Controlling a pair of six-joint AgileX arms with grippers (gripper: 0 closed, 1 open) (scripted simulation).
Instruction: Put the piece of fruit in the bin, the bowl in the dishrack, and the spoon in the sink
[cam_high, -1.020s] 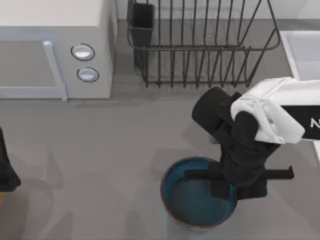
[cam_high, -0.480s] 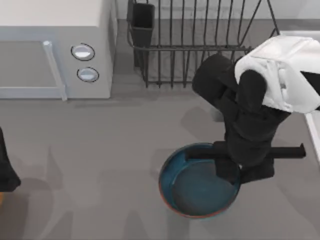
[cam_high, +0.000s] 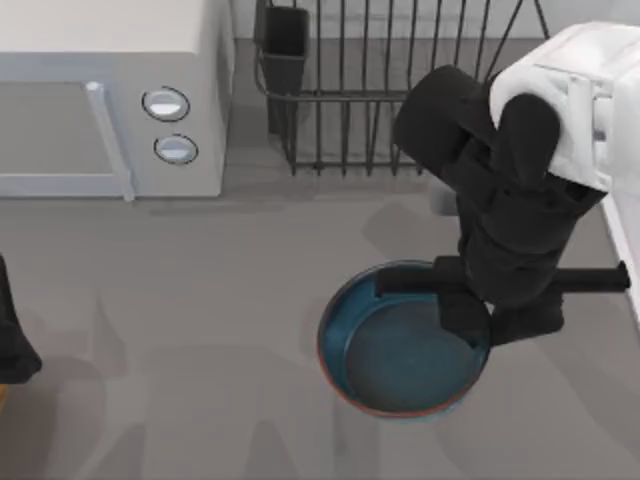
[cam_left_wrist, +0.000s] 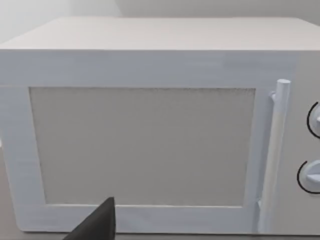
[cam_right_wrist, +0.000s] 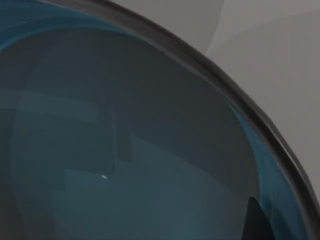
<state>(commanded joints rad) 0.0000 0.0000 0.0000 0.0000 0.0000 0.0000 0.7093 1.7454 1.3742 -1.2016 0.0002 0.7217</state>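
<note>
The blue bowl (cam_high: 395, 350) with its reddish-orange rim hangs above the table right of centre, slightly tilted. My right gripper (cam_high: 478, 322) is shut on the bowl's right rim, one finger inside and one outside. The right wrist view looks close into the bowl (cam_right_wrist: 125, 150), with a dark fingertip (cam_right_wrist: 257, 222) at its wall. The dark wire dishrack (cam_high: 350, 110) stands at the back, just beyond the right arm. A strip of the sink's white rim (cam_high: 625, 250) shows at the right edge. My left arm (cam_high: 10, 340) is parked at the left edge. The piece of fruit, spoon and bin are out of view.
A white microwave (cam_high: 110, 100) with two round knobs fills the back left, and the left wrist view faces its door (cam_left_wrist: 145, 145). The rack's dark utensil cup (cam_high: 287, 40) is at its left corner. Bare grey table lies between the microwave and the bowl.
The right gripper has risen and drawn back toward the dishrack, carrying the bowl with it. The left arm has not moved.
</note>
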